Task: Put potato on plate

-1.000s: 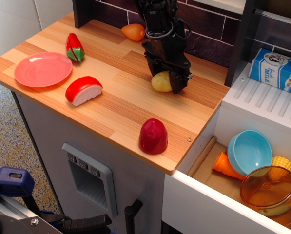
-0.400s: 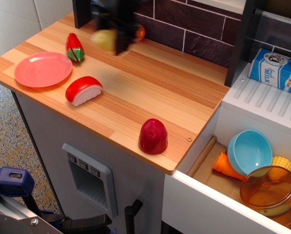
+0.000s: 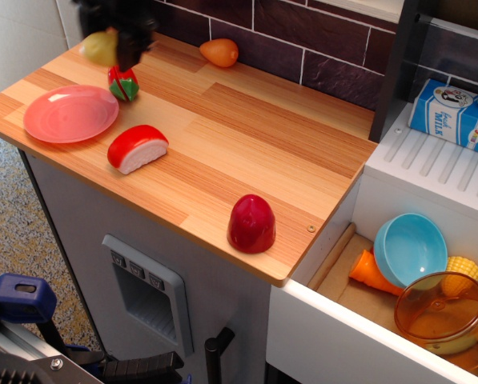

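Holding: the dark, motion-blurred gripper [image 3: 113, 42] at the top left has its jaws clamped on the small smooth pale yellow-tan plastic oval potato [image 3: 101, 48], which is lifted off the counter.
Potato position: in the air above the back left part of the light wooden countertop [image 3: 247, 136], beyond the far rim of the plate and not over its centre.
Plate: the round flat glossy pink plastic plate [image 3: 70, 113] lies near the left front edge of the countertop, with nothing on it.
Beside the plate: a red and green plastic toy vegetable [image 3: 123, 83] sits just behind the plate's right side, partly under the gripper.
Front of plate: a red-topped, white-based toy slice [image 3: 137, 147] rests near the plate's right rim, apart from it.
Back wall: an orange pear-shaped toy [image 3: 219, 52] lies against the dark brick backsplash.
Front edge: a dark red dome-shaped toy [image 3: 251, 223] stands near the front right edge.
Right side: a blue and white milk carton [image 3: 452, 114] lies on the white ribbed rack; below it, a light blue bowl [image 3: 408, 248] and an orange translucent pot [image 3: 442, 310] sit in the open compartment.
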Robot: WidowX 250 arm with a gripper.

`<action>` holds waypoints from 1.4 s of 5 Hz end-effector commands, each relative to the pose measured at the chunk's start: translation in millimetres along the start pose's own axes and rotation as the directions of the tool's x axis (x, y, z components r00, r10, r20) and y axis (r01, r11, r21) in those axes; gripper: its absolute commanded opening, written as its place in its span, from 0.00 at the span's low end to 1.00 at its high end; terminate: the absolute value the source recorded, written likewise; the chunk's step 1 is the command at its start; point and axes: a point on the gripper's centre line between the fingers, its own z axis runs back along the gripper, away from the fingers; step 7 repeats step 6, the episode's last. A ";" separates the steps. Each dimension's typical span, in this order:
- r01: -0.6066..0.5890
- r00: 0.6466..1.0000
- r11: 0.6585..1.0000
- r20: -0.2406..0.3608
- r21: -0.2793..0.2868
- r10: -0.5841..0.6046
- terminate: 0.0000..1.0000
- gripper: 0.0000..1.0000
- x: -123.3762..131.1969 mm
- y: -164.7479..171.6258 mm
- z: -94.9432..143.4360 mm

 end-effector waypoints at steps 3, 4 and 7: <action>-0.136 0.983 0.990 0.123 -0.023 0.138 0.00 0.00 -11.3 29.2 1.4; -0.136 0.983 0.990 0.123 -0.023 0.138 0.00 1.00 -11.3 29.2 1.4; -0.136 0.983 0.990 0.123 -0.023 0.138 1.00 1.00 -11.3 29.2 1.4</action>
